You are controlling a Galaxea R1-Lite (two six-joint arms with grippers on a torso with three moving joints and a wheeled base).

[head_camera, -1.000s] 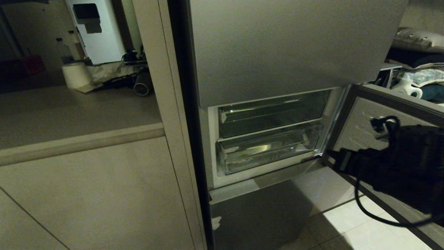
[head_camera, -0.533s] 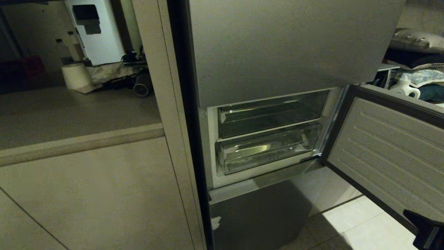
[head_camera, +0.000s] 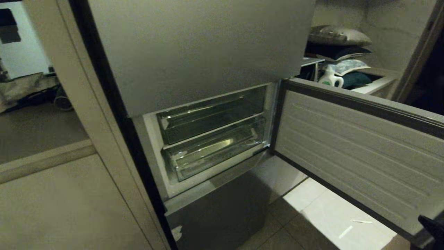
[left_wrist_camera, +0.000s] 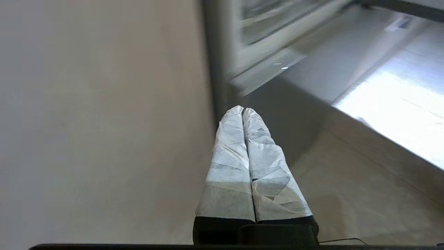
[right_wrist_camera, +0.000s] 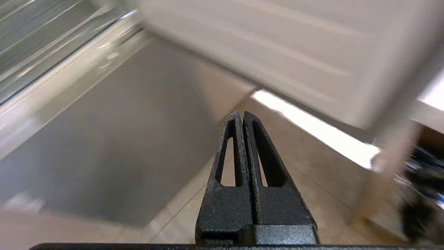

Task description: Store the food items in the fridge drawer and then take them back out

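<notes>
1. The grey steel fridge [head_camera: 194, 45] is filling the middle of the head view, with its middle door [head_camera: 357, 149] standing swung open toward the right of the frame.
2. The fridge drawer [head_camera: 215, 152], a deep clear plastic bin, is sitting pushed in at the centre of the frame, just below the shallower clear tray [head_camera: 208, 118].
3. No food items are showing in any view, so I cannot tell where they are lying; the drawer is looking empty as far as its clear front lets one see.
4. The left tool [left_wrist_camera: 242, 110], wrapped in pale tape, is pointing along a plain cabinet face with its two fingers pressed together and gripping nothing.
5. The right tool [right_wrist_camera: 241, 114] is hanging low over the tiled floor [head_camera: 333, 215] below the open door, its black fingers closed tight on nothing; only a dark corner of that arm is showing at the lower right of the head view.
6. Judging by its look, the drawer is stiff, light and smooth, so it is probably going to be slippery to pinch; the thick front rim is offering the best hold, taken near its middle so the bin is sliding out straight.
7. The task is appearing to stand at its start, with the drawer not yet pulled out.
</notes>
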